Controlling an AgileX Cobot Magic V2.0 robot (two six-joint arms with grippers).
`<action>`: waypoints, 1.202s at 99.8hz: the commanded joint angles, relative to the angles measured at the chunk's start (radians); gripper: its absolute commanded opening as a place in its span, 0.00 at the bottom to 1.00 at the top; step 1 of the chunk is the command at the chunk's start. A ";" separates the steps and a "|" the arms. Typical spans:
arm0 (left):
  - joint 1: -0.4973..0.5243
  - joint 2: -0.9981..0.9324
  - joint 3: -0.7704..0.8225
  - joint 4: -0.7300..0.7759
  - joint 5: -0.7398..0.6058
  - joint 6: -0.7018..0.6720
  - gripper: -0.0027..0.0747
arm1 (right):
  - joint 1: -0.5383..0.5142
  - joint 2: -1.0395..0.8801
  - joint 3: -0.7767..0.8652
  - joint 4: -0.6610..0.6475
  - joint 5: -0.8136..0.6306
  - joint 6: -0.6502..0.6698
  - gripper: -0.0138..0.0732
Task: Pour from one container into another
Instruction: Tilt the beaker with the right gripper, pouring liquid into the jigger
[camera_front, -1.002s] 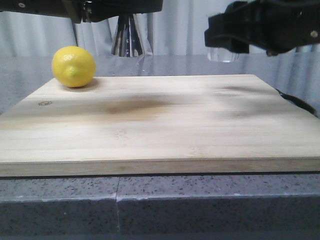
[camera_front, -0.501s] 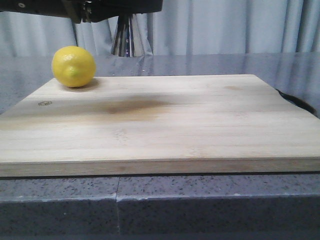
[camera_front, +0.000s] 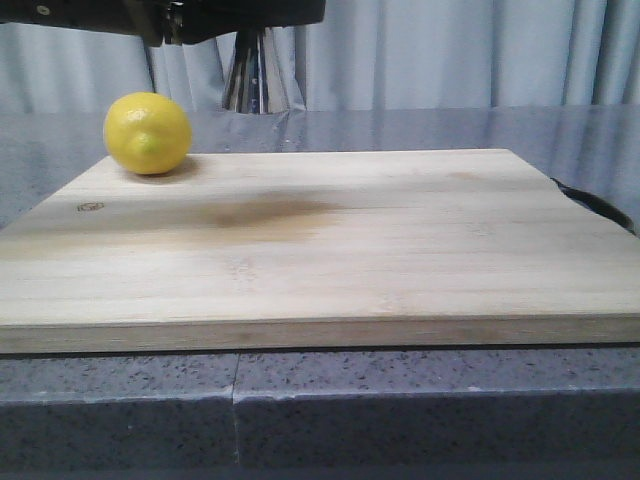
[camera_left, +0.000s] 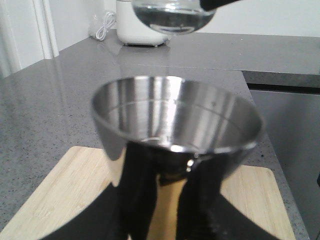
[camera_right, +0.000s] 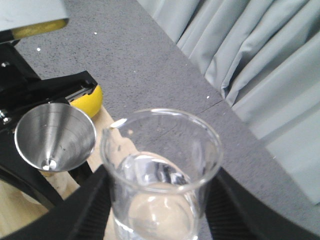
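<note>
Grey counter (camera_front: 420, 128), with a wooden cutting board (camera_front: 330, 250) lying flat on it. On the board's far left corner I log one lemon (camera_front: 147, 133). My left gripper (camera_left: 165, 210) is clamped on the steel jigger (camera_left: 176, 120), held upright in the air above the board, its lower cone visible to the right of the lemon. My right gripper (camera_right: 157, 210) is closed around the glass beaker (camera_right: 161, 175), partly filled with clear liquid, raised just beside and above the jigger's open mouth.
</note>
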 joint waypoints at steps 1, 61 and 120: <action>-0.007 -0.045 -0.027 -0.089 0.098 -0.008 0.28 | 0.026 -0.029 -0.038 -0.094 -0.064 -0.018 0.47; -0.007 -0.045 -0.027 -0.089 0.098 -0.008 0.28 | 0.115 0.062 -0.038 -0.469 -0.063 -0.018 0.47; -0.007 -0.045 -0.027 -0.089 0.098 -0.008 0.28 | 0.124 0.073 -0.038 -0.554 -0.062 -0.106 0.47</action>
